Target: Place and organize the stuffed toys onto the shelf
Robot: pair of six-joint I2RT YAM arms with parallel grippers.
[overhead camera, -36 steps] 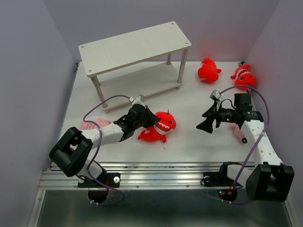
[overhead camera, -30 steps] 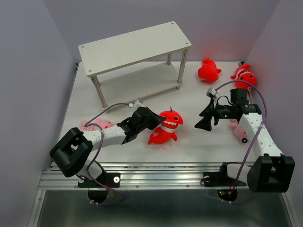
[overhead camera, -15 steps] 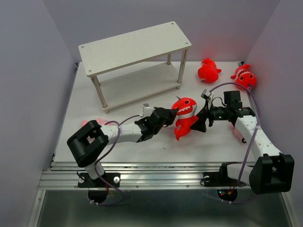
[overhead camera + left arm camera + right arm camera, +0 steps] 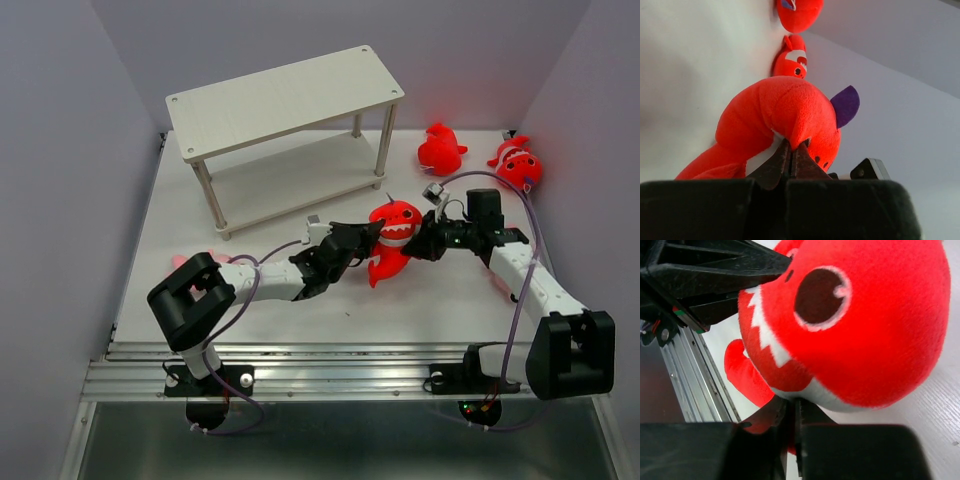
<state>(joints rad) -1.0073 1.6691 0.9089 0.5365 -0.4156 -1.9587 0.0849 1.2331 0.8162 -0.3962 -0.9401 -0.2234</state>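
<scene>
One red shark toy (image 4: pixel 392 240) hangs upright between both arms, near the middle of the table and in front of the shelf (image 4: pixel 285 95). My left gripper (image 4: pixel 368 236) is shut on a pinch of its plush (image 4: pixel 775 112). From the right, my right gripper (image 4: pixel 420 241) is shut on the white lower edge of its head (image 4: pixel 855 325). Two more red sharks (image 4: pixel 440 150) (image 4: pixel 518 166) lie at the far right. A pink toy (image 4: pixel 183 263) peeks out behind the left arm.
The white two-tier shelf stands at the back left on thin legs (image 4: pixel 383 145), both tiers bare. Purple cables (image 4: pixel 500 180) loop over each arm. The left gripper's black body (image 4: pixel 715 270) fills the top left of the right wrist view.
The left arm has carried the red shark to the right and lifted it upright. The right gripper has moved left to meet it and has gone from open to shut on it.
</scene>
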